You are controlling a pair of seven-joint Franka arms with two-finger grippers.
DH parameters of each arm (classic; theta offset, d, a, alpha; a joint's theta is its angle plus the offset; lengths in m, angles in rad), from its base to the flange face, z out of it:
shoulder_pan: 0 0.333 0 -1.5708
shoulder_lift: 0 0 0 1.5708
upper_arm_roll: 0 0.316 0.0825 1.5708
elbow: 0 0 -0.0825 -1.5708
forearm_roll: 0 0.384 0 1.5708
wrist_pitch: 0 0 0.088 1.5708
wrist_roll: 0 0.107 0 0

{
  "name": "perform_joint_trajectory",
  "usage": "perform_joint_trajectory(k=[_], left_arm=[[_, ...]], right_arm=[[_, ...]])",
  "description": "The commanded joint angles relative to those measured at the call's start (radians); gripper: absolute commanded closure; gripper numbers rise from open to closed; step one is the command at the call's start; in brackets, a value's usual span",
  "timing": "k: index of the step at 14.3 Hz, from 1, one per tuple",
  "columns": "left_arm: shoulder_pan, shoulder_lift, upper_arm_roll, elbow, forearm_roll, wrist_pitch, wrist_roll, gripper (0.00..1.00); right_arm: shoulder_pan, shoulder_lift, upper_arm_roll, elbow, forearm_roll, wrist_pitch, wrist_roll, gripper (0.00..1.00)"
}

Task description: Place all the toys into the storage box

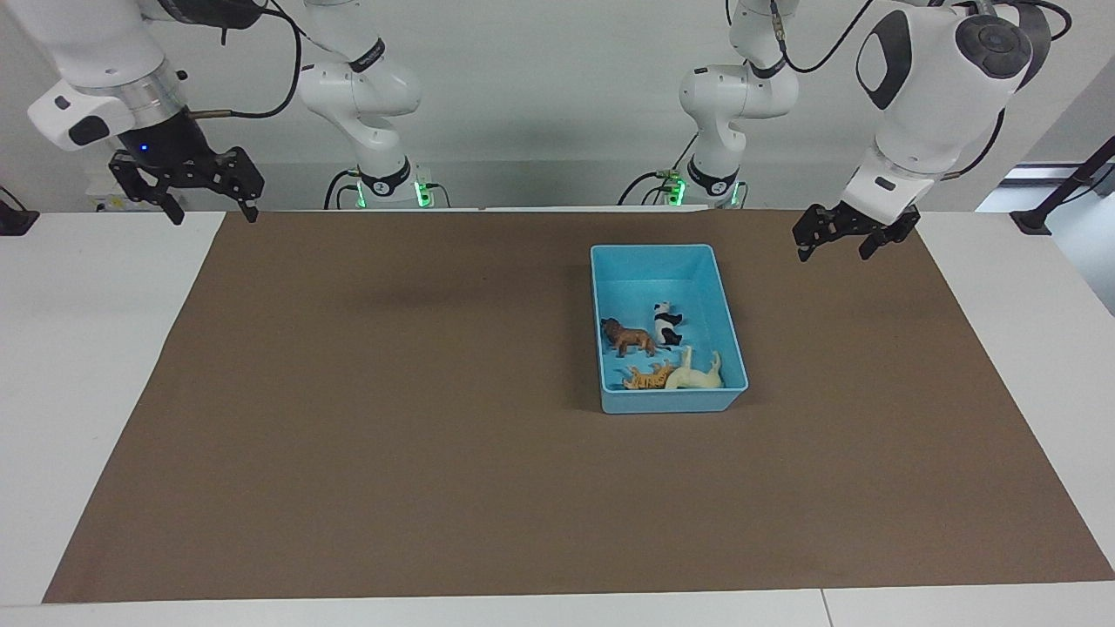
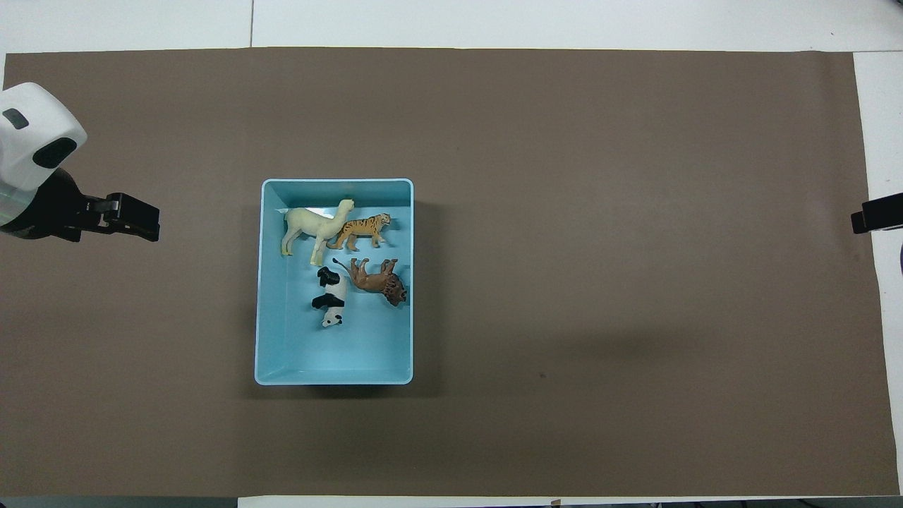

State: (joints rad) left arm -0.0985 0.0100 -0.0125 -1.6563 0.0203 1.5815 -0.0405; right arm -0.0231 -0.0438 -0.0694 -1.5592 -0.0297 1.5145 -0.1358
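The light blue storage box [image 1: 653, 249] [image 2: 262, 282] stands on the brown mat. All the toys lie inside it: a cream-white llama [image 2: 314, 226] and an orange striped tiger [image 2: 360, 229] at the end farther from the robots, a brown lion [image 2: 377, 276] and a black-and-white panda [image 2: 330, 300] toward the middle. My left gripper [image 1: 834, 252] [image 2: 134, 217] hangs open and empty over the mat, beside the box toward the left arm's end. My right gripper [image 1: 215, 213] [image 2: 875, 213] is raised, open and empty, over the mat's edge at the right arm's end.
The brown mat [image 1: 392, 418] covers most of the white table [image 1: 87, 348]. White table strips border it at both ends. A black stand [image 1: 1045, 213] sits at the table corner by the left arm's end.
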Motion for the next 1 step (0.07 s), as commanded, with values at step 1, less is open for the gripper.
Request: perform_joint_trajectory(k=[1], left_arm=[[0.003,-0.016,0.002,-0.013,-0.011,0.002,0.005,0.0]], right_arm=[[-0.015,0.005,0.005,0.011,-0.001,-0.007,-0.008,0.0]])
